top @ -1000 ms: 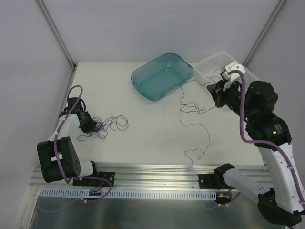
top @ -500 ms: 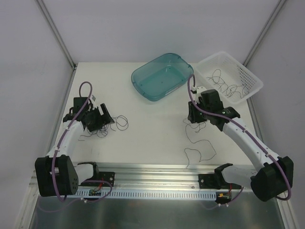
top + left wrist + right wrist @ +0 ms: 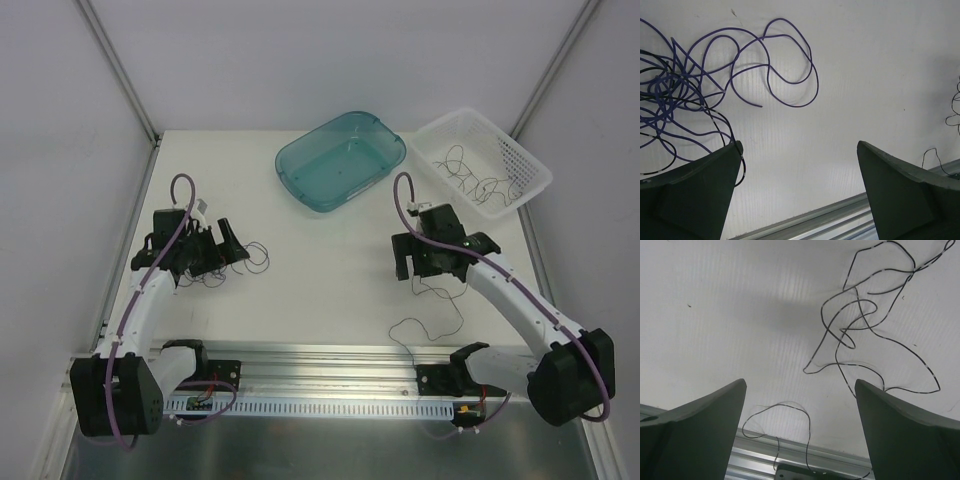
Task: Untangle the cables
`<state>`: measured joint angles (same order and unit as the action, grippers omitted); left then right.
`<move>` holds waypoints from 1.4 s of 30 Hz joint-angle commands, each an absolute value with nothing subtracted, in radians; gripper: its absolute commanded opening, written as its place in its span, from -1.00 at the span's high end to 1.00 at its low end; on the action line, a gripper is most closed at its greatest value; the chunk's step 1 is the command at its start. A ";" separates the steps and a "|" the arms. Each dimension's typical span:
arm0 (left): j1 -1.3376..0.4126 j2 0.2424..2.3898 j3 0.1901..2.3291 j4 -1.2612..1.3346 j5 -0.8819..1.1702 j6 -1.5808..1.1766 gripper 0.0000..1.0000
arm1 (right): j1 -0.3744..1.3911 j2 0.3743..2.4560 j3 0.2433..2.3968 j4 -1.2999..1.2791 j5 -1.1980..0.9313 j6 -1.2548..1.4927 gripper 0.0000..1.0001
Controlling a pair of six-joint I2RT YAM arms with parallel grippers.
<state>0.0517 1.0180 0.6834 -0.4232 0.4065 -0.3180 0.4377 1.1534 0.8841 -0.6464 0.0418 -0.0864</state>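
Left fingers (image 3: 690, 195) and right fingers (image 3: 690, 425) spread wide, empty; cables (image 3: 662, 107) bunched beside left, open table (image 3: 320, 270) between

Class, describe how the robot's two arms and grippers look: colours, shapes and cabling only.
The left arm and right arm have white links with black joint housings. A thick purple hose loops along each. The left gripper and right gripper each end in two dark, matte, wedge-shaped fingers without markings.

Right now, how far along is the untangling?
Done: a few cables lie in the white basket. In hand: nothing; left pincer and right pincer are both open and empty. Left: the purple-and-black tangle beside the left pincer, and one loose black cable on the table by the right pincer.
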 commanded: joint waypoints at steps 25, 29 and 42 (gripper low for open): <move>0.045 1.052 0.690 -0.391 0.483 -0.301 -0.98 | 0.315 1.551 0.914 -0.474 0.065 -0.083 -0.78; 0.046 1.051 0.690 -0.391 0.483 -0.302 -0.98 | 0.267 1.583 0.913 -0.460 0.015 -0.075 -0.37; 0.046 1.058 0.695 -0.391 0.495 -0.301 -0.98 | 0.247 1.493 0.972 -0.511 -0.014 -0.138 0.99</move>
